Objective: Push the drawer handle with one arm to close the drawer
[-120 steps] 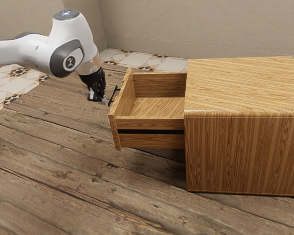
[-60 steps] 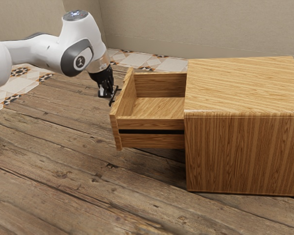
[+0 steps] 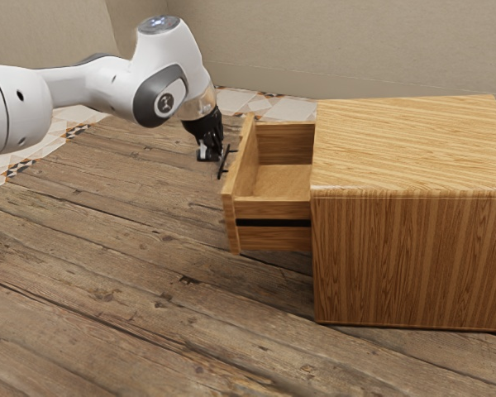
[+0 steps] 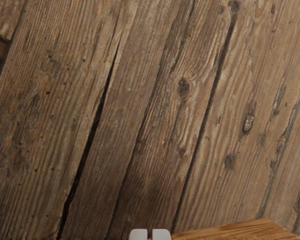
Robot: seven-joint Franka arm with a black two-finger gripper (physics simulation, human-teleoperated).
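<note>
The black gripper (image 3: 210, 155) is at the outer side of the drawer handle (image 3: 225, 162), right up against it or very near; contact is hard to make out. Its fingers are together, and their pale tips, the gripper (image 4: 150, 234), sit side by side at the wrist view's lower edge. The wooden drawer (image 3: 240, 184) stands partly out of the cabinet (image 3: 409, 256). A wooden edge of the drawer (image 4: 240, 230) appears beside the fingertips in the wrist view.
Plank floor (image 3: 107, 265) lies beneath the arm and in front of the cabinet. Patterned tiles (image 3: 281, 107) run along the beige wall (image 3: 314, 50) at the back.
My gripper has moved toward the exterior view's right, to the handle. The drawer has slid partway into the cabinet, mostly in the last half second.
</note>
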